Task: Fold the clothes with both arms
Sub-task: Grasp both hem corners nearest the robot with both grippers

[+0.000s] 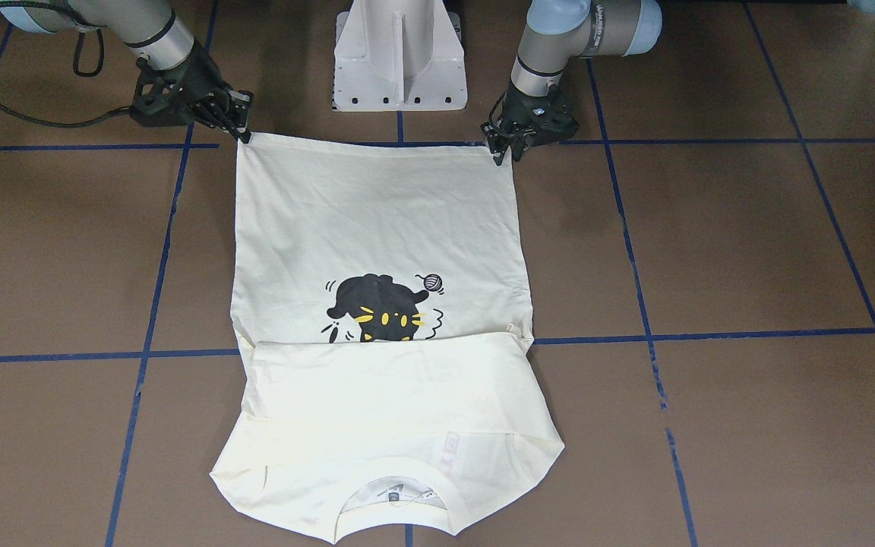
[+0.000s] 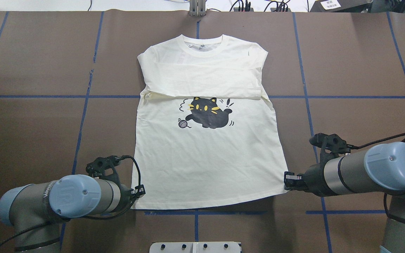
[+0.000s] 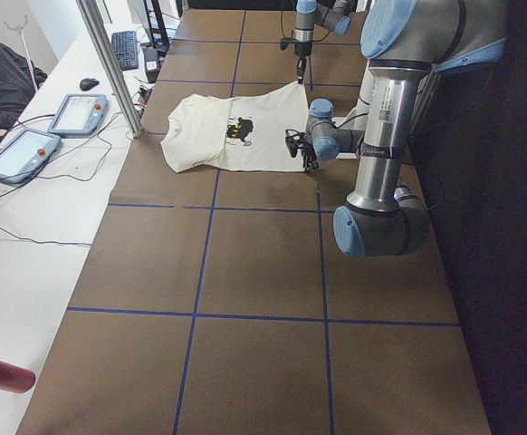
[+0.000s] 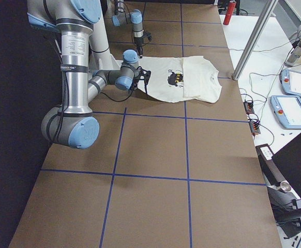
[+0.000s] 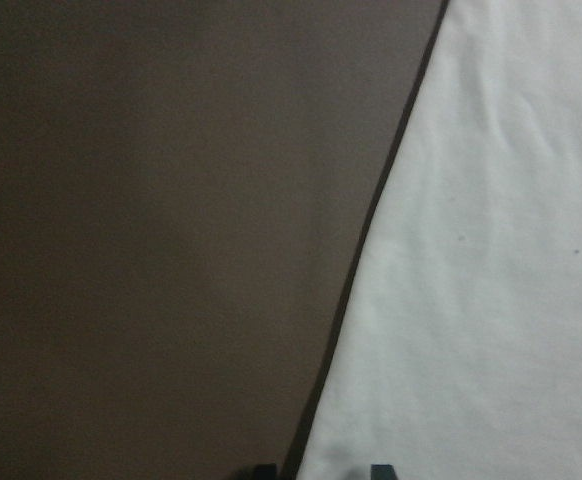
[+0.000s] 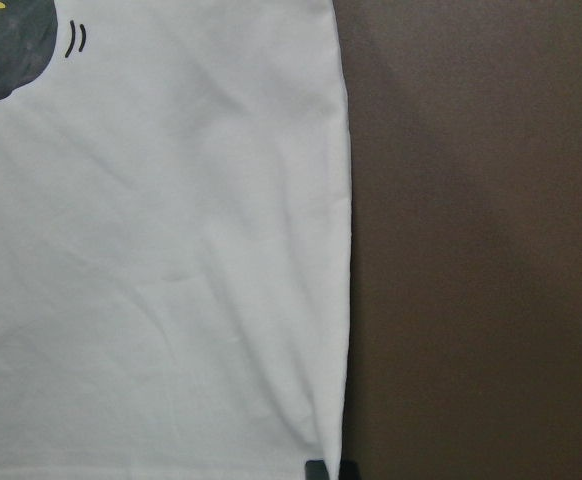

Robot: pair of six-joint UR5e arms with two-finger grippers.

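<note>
Nearest the overhead camera, the left arm [image 2: 65, 196] and right arm [image 2: 360, 172] lie low over the brown table [image 2: 30, 126], each at a hem corner of the shirt [image 2: 209, 165]. At one corner the left gripper [image 1: 506, 154] has its fingers apart, straddling the side edge. At the other the right gripper [image 1: 244, 137] is pinched together on the cloth (the fabric draws to a point there). Mid-table, the shirt lies flat, print up, with the collar [image 2: 202, 44] on the far side. A cream layer folded across the chest touches the cat print [image 2: 207, 116]
</note>
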